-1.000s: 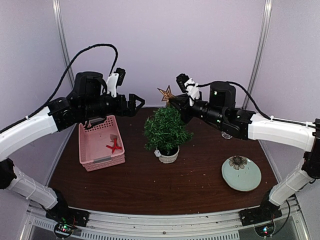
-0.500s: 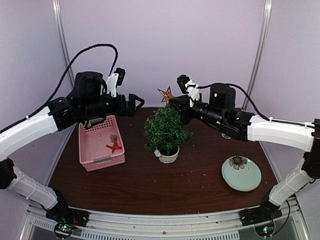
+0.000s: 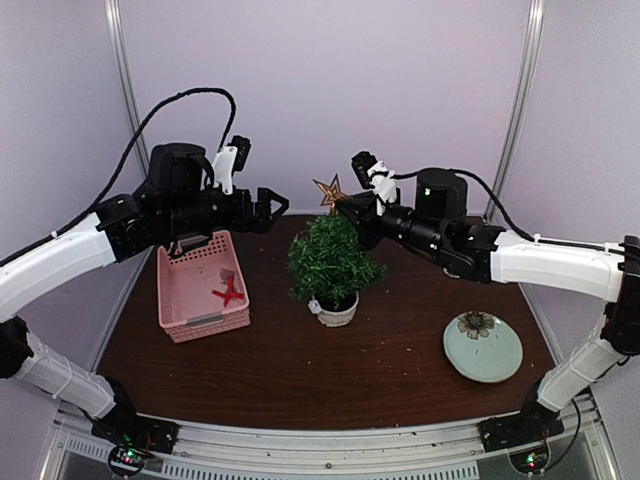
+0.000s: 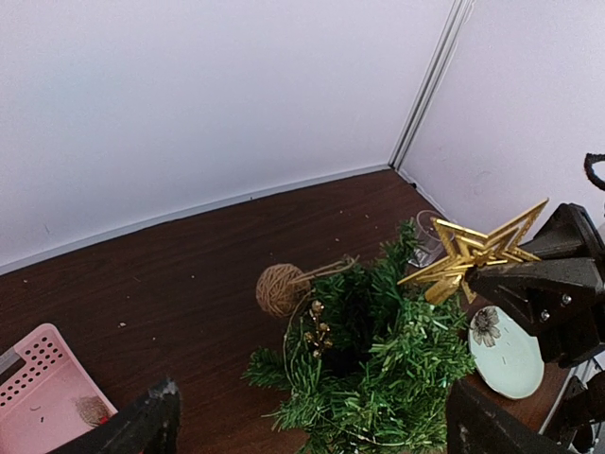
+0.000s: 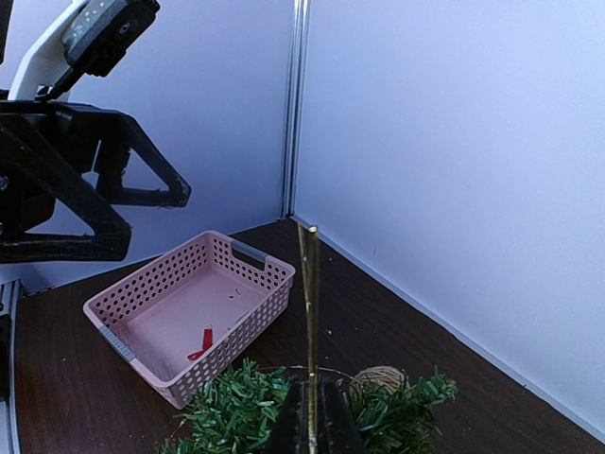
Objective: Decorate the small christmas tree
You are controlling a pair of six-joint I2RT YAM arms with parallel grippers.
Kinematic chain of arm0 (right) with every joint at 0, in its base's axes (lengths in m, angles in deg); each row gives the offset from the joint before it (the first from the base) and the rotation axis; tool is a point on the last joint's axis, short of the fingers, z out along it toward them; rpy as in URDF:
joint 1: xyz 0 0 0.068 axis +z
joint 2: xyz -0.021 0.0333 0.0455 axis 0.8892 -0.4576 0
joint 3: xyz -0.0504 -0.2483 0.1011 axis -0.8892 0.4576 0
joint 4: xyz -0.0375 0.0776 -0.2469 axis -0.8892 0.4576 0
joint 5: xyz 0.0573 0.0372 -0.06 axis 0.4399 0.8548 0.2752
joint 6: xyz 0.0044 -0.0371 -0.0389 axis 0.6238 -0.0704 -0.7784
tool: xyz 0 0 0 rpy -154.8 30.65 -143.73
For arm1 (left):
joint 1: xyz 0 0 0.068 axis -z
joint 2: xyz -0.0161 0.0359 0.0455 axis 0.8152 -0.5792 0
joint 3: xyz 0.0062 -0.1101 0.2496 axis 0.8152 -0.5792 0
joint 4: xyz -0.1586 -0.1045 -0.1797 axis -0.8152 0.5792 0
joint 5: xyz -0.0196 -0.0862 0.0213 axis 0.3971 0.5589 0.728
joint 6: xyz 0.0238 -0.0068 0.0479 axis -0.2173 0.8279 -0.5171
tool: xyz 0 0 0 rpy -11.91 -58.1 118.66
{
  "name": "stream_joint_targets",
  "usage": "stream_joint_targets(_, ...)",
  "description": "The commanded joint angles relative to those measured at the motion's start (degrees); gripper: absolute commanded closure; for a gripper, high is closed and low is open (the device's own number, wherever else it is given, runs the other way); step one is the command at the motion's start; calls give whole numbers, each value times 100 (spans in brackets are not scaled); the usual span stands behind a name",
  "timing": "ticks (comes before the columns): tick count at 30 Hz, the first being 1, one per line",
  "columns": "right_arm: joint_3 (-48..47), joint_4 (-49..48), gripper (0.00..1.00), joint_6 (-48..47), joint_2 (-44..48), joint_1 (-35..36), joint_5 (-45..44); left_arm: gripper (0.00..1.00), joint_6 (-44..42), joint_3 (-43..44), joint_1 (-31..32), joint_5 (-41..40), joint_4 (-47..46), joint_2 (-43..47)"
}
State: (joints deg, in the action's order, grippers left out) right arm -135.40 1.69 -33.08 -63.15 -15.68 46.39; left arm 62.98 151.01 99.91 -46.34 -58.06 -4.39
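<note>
The small christmas tree (image 3: 333, 262) stands in a white pot (image 3: 336, 312) mid-table; it also shows in the left wrist view (image 4: 397, 369) and the right wrist view (image 5: 236, 411). My right gripper (image 3: 347, 204) is shut on a gold star (image 3: 329, 189) and holds it above the tree's top at the back; the star is seen edge-on in the right wrist view (image 5: 308, 312) and from the left wrist (image 4: 470, 251). A twine ball (image 4: 280, 289) and gold berries (image 4: 317, 326) hang on the tree. My left gripper (image 3: 275, 208) is open and empty, left of the tree top.
A pink basket (image 3: 200, 285) at the left holds a red ornament (image 3: 229, 293) and a small brown item (image 3: 227, 275). A pale green plate (image 3: 483, 346) with a flower motif lies at the front right. Walls close in the back and sides.
My right gripper with the star has stayed in place. The left arm has not moved.
</note>
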Motion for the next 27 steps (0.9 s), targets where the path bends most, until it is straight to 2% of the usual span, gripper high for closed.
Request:
stream_joint_targets(1, 11, -57, 100, -38, -46, -29, 31, 2, -103, 142, -39, -15, -89, -31)
stream_joint_targets(17, 417, 57, 99, -8, -88, -33, 64, 2, -150, 152, -43, -15, -80, -83)
stream_joint_targets(27, -14, 254, 73, 0, -88, -29, 84, 2, -91, 155, -103, -142, 113, -88)
